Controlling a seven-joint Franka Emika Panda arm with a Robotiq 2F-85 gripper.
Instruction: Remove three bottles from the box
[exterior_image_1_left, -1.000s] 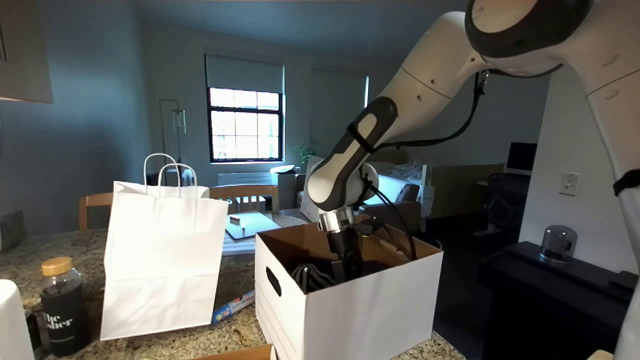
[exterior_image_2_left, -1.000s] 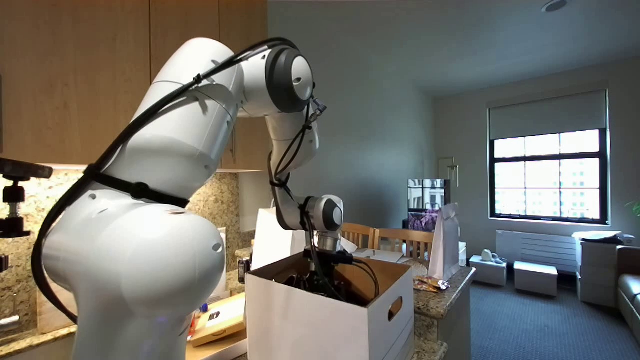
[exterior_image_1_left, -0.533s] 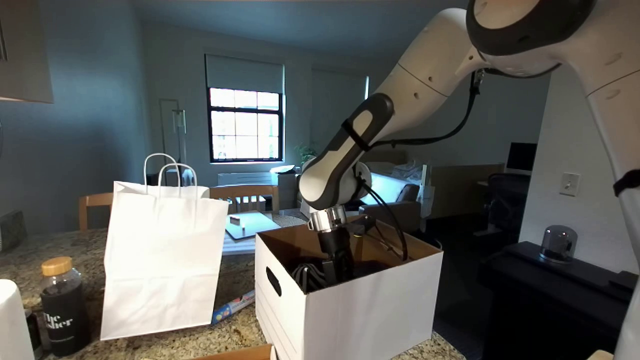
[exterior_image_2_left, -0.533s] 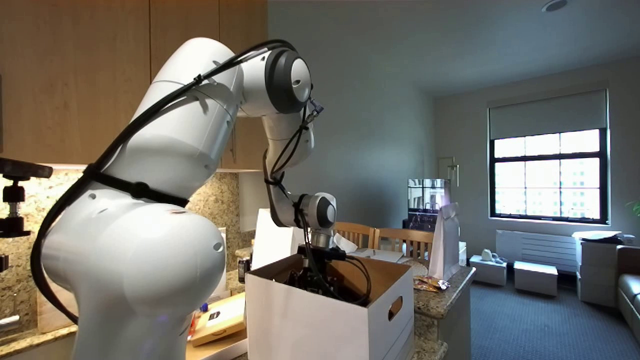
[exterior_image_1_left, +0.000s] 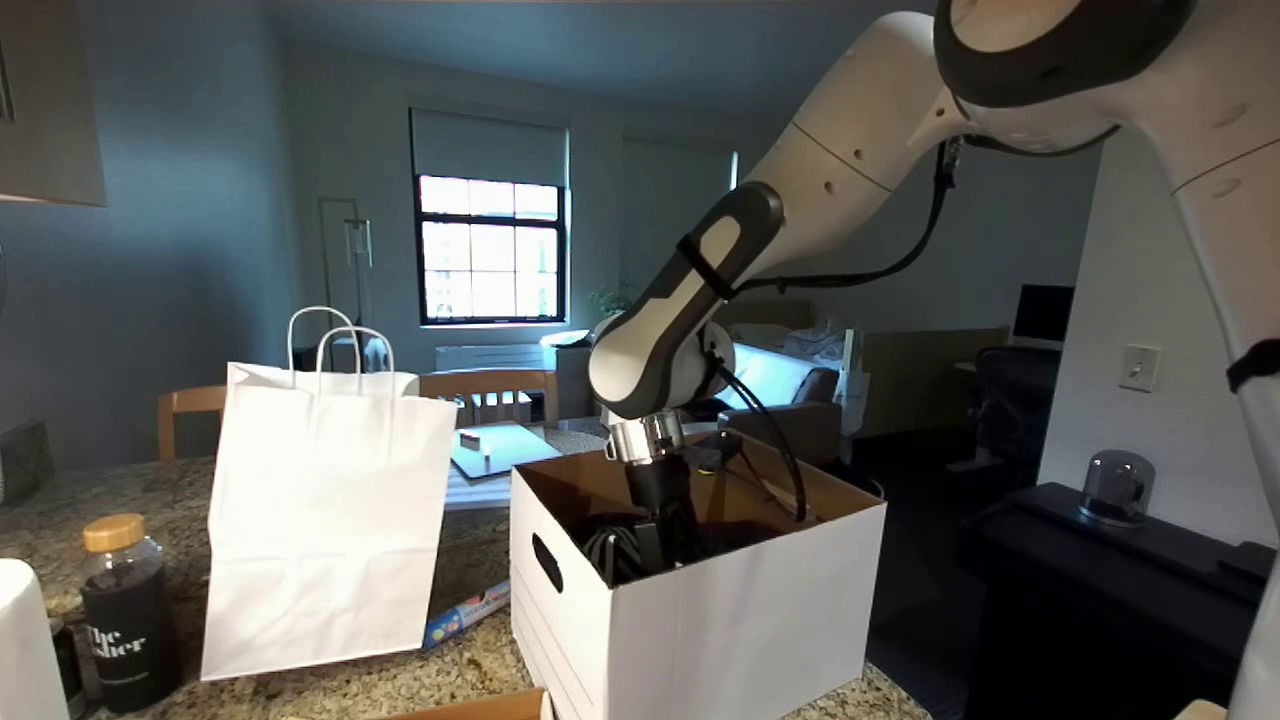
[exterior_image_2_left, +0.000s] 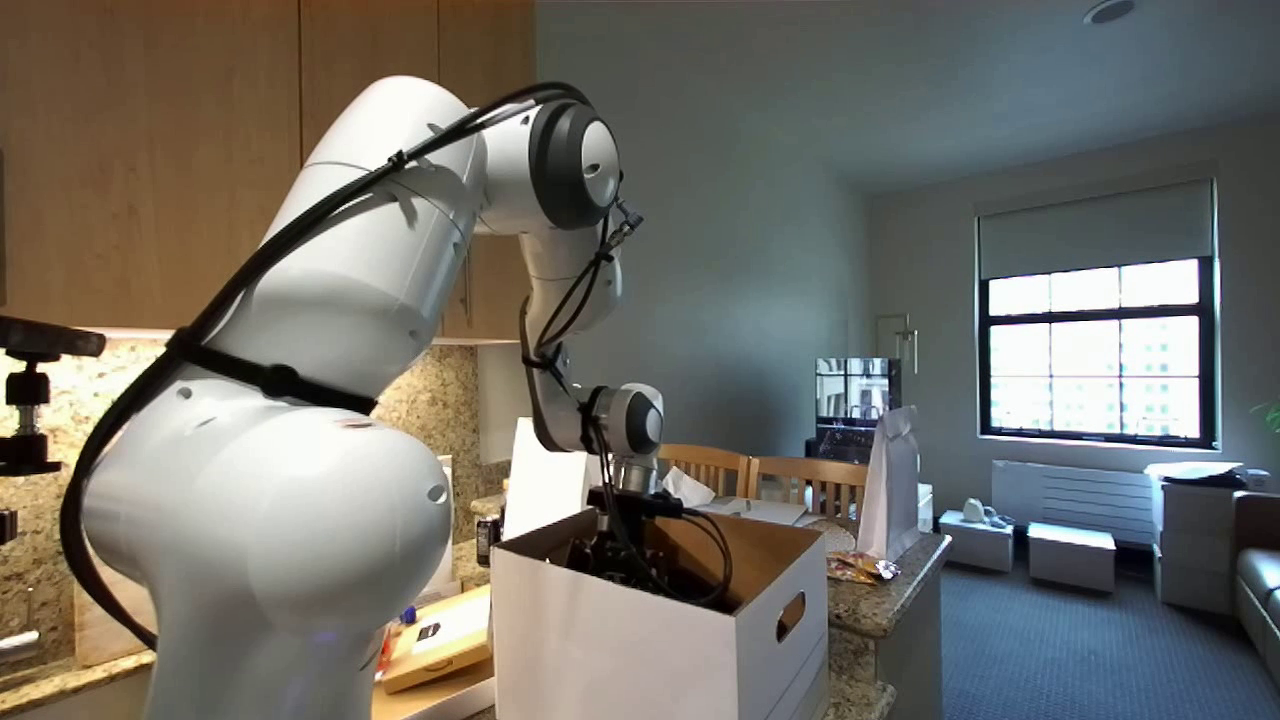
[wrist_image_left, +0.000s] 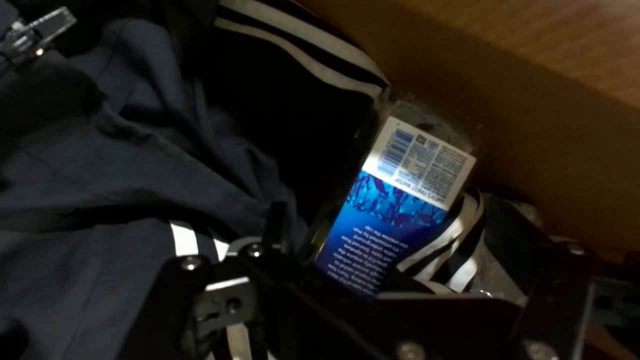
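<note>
A clear bottle (wrist_image_left: 390, 215) with a blue and white label lies on dark clothing inside the box. The box (exterior_image_1_left: 745, 630) is white outside, and its brown inner wall (wrist_image_left: 540, 115) rises beside the bottle in the wrist view. My gripper (wrist_image_left: 422, 245) is down in the box, its jaws spread wide, with the bottle's label and striped cloth showing in the gap. No grip on the bottle is visible. The bottle's lower end is hidden behind the gripper. What the clear plastic at right of the stripes is cannot be made out. In both exterior views the box walls hide the fingertips.
Dark clothes (wrist_image_left: 125, 160) with white stripes fill the box. On the counter stand a white paper bag (exterior_image_1_left: 330, 520), a black drink bottle (exterior_image_1_left: 125, 630) with a wooden lid, and a blue tube (exterior_image_1_left: 468, 612). A flat brown carton (exterior_image_2_left: 440, 640) lies beside the box.
Within the box, the gripper has shifted leftward in both exterior views, and the forearm has followed. The box has stayed in place and the jaws look no different.
</note>
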